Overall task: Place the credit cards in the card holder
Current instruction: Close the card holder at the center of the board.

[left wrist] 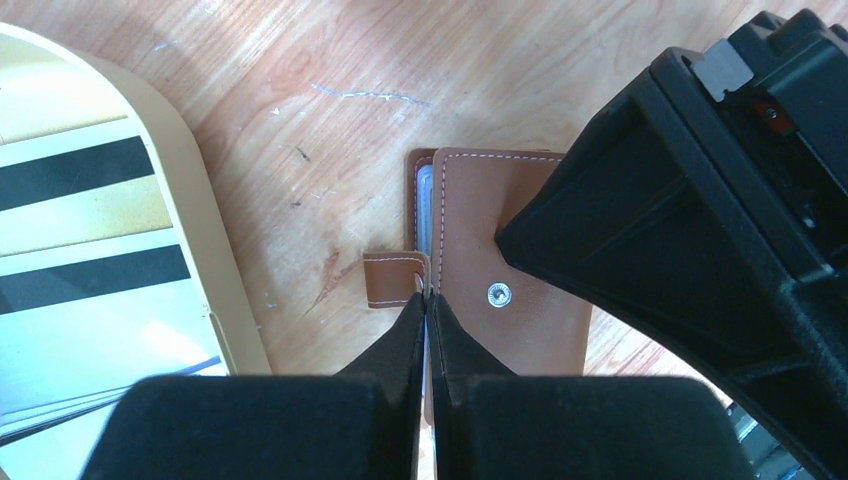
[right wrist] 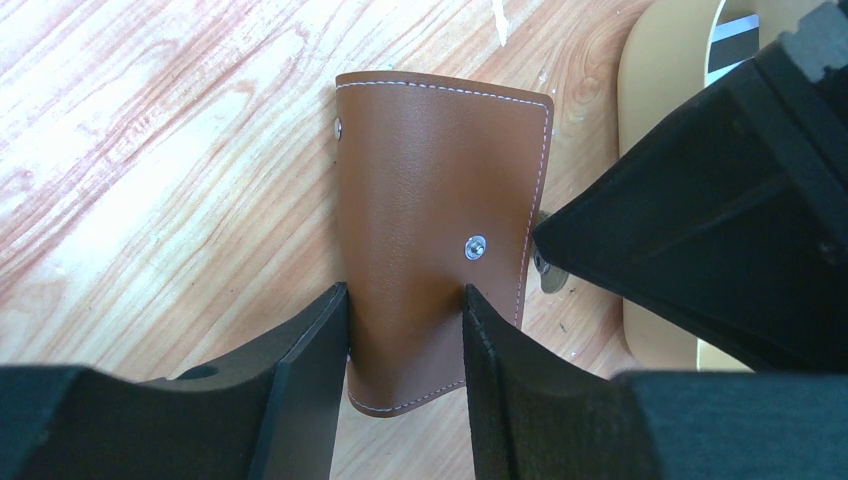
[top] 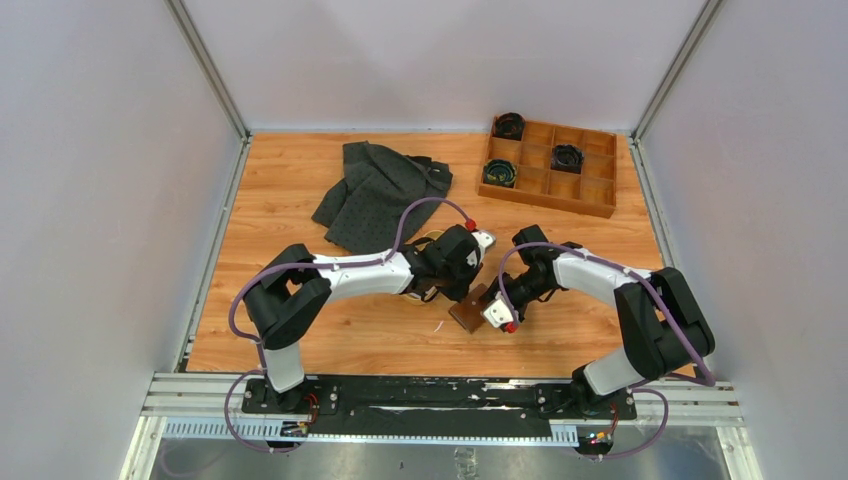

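Observation:
The brown leather card holder point(top: 468, 312) lies on the wooden table between both grippers. In the left wrist view it point(left wrist: 510, 240) shows its snap button, and a pale card edge point(left wrist: 424, 205) shows inside its left side. My left gripper point(left wrist: 427, 295) is shut on the holder's left edge, beside the snap strap point(left wrist: 393, 279). My right gripper point(right wrist: 405, 295) straddles the holder's near end point(right wrist: 430, 180), fingers pressed on both sides so the leather bows. Striped black and white credit cards point(left wrist: 90, 250) lie in a tan oval tray point(left wrist: 215, 260) at left.
A dark cloth point(top: 375, 190) lies at the back left. A wooden compartment box point(top: 575, 190) with dark coiled items stands at the back right. The tan tray's rim point(right wrist: 650, 100) is close beside the holder. White walls enclose the table.

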You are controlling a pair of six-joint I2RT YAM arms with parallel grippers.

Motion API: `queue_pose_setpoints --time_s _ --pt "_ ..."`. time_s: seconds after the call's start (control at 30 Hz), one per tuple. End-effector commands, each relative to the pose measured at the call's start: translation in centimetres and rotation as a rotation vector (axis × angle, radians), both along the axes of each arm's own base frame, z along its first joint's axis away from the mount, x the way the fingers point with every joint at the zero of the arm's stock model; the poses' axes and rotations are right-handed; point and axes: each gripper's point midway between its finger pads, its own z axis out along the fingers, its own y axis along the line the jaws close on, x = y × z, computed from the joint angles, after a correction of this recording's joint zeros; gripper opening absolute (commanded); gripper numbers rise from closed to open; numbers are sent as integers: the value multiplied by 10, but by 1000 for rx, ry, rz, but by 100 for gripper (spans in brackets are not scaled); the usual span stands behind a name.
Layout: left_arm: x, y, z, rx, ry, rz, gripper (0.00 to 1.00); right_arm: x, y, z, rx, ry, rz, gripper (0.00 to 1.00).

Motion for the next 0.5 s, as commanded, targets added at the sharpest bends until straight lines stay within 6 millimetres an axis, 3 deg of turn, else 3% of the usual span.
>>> queue_pose_setpoints --time_s 0.0,0.27,0.47 --pt "-1 -7 10 -54 -8 -32 0 -21 -42 -45 -268 83 -30 43" --pt "-14 -9 22 -69 -10 -122 0 -21 -42 -45 -273 88 -34 42" --pt "-24 -13 21 -61 8 -175 0 -21 -42 -46 -277 90 -34 41"
